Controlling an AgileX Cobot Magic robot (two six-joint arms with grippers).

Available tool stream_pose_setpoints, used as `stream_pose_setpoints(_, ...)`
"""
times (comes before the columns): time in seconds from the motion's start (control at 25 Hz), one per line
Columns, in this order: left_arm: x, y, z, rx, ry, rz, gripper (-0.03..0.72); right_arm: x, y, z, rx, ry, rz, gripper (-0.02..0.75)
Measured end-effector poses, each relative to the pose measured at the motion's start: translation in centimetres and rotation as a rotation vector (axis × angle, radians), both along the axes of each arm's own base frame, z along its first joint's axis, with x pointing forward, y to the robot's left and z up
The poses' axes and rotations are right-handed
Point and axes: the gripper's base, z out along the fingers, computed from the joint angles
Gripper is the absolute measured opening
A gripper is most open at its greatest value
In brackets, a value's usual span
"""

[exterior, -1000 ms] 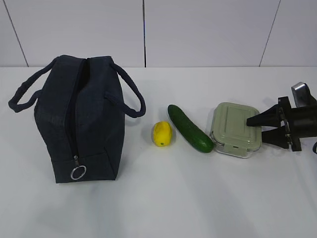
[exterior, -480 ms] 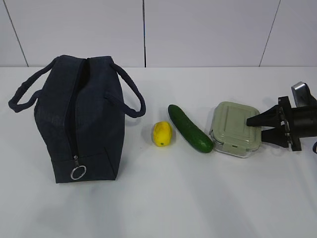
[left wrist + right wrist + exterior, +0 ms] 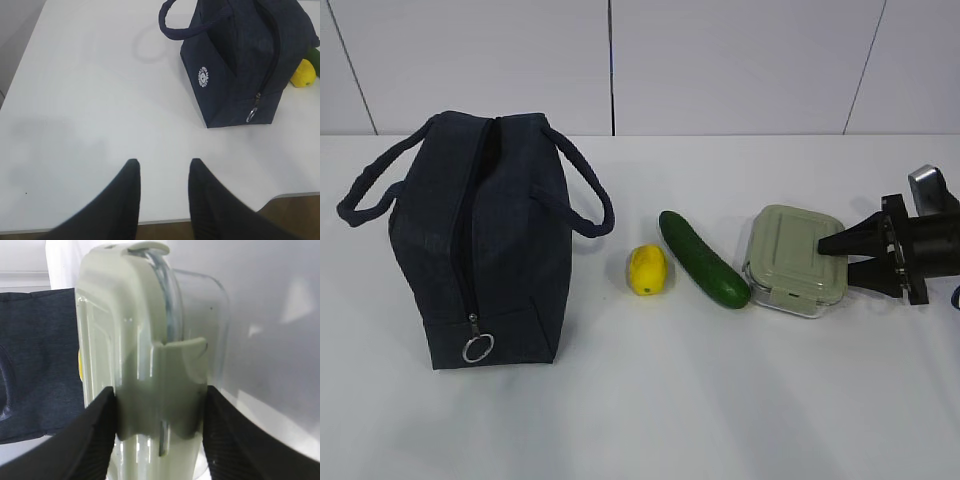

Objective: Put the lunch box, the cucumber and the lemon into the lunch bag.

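Observation:
The lunch box [image 3: 785,250], clear with a sage-green lid, sits at the right of the table. My right gripper [image 3: 835,254] is shut on its near end, one finger on the lid and one at the base; the right wrist view shows the box [image 3: 135,315] filling the gap between the jaws [image 3: 160,392]. The dark green cucumber [image 3: 702,259] lies left of the box, and the yellow lemon [image 3: 647,269] left of that. The navy lunch bag [image 3: 490,250] stands at the left, zipper closed along the top. My left gripper [image 3: 163,162] is open and empty, near the table's front edge, apart from the bag [image 3: 240,60].
The white table [image 3: 650,400] meets a pale panelled wall behind. The bag's two loop handles [image 3: 585,195] hang out to each side. In the left wrist view the table's near edge [image 3: 280,196] lies under the fingers.

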Motion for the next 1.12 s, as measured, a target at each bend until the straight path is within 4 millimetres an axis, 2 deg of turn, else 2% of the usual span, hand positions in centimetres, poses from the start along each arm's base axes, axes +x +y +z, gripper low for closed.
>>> stream_pose_setpoints(1.12,0.00,0.00,0.00,0.000,0.000,0.000,0.235,-0.05,-0.09,0.37,-0.019,0.015,-0.003,0.400)
